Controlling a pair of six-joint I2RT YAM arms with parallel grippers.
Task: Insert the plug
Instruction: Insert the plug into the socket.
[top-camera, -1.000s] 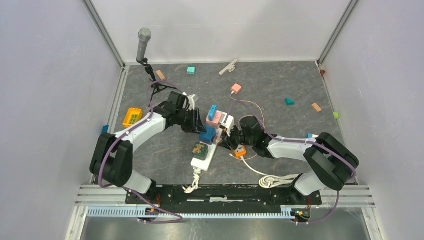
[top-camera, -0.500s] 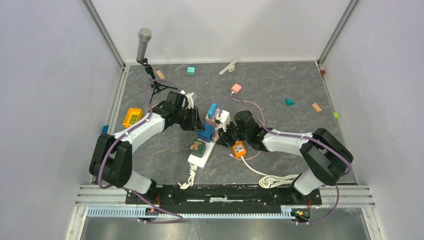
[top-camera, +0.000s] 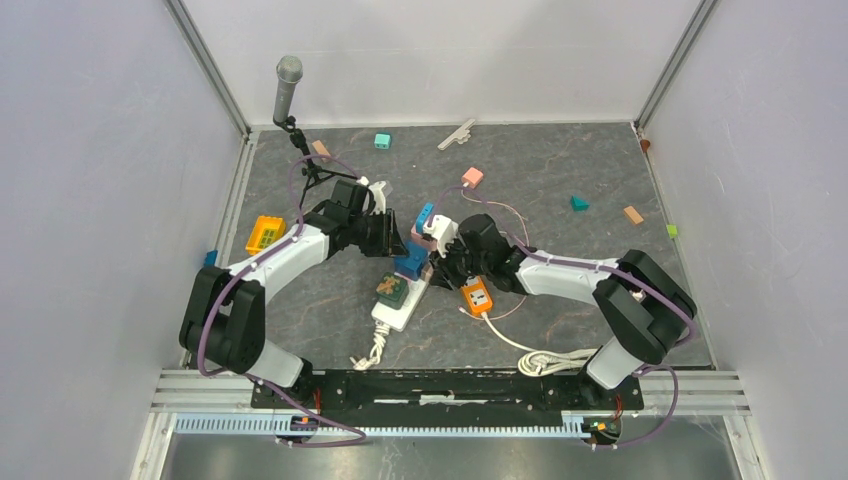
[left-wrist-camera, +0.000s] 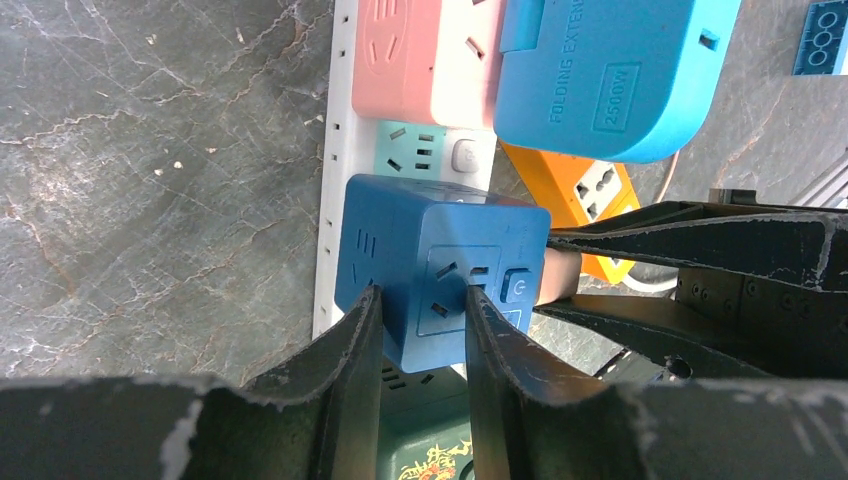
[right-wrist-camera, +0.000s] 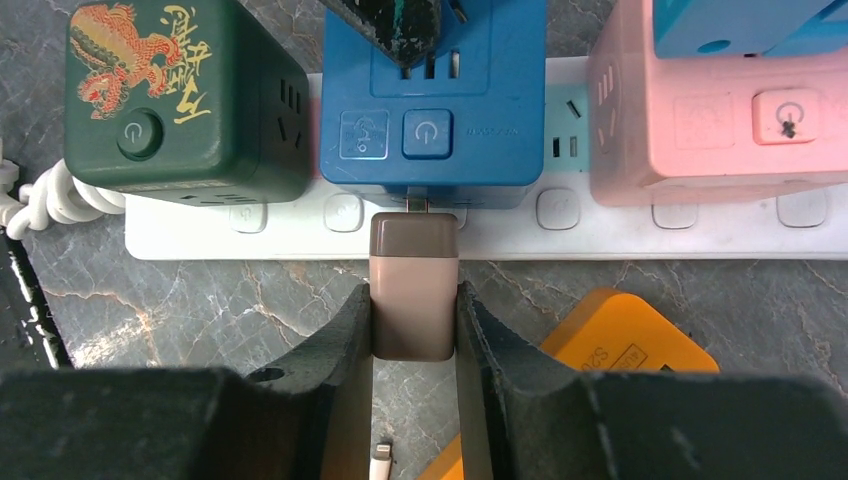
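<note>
A taupe plug (right-wrist-camera: 413, 285) sits between the fingers of my right gripper (right-wrist-camera: 413, 305), which is shut on it. Its front end meets the side of a blue cube socket (right-wrist-camera: 430, 100), and a short piece of metal prong shows in the gap between them. The cube stands on a white power strip (right-wrist-camera: 600, 235). My left gripper (left-wrist-camera: 420, 300) is shut on the blue cube (left-wrist-camera: 440, 260) from the opposite side, and the plug (left-wrist-camera: 560, 277) shows just past the cube's right edge. From above, both grippers (top-camera: 395, 245) (top-camera: 440, 262) flank the cube (top-camera: 411, 264).
On the strip, a dark green cube (right-wrist-camera: 180, 100) stands left of the blue one and a pink cube (right-wrist-camera: 720, 120) right of it, with a light-blue extender (left-wrist-camera: 600, 70) on top. An orange adapter (top-camera: 477, 296) lies beside the strip. A microphone (top-camera: 288, 85) stands at the back left, and small blocks lie scattered.
My right gripper has carried the plug left and away from me, up against the blue cube. The power strip and its cubes have shifted slightly left. The left gripper keeps its hold.
</note>
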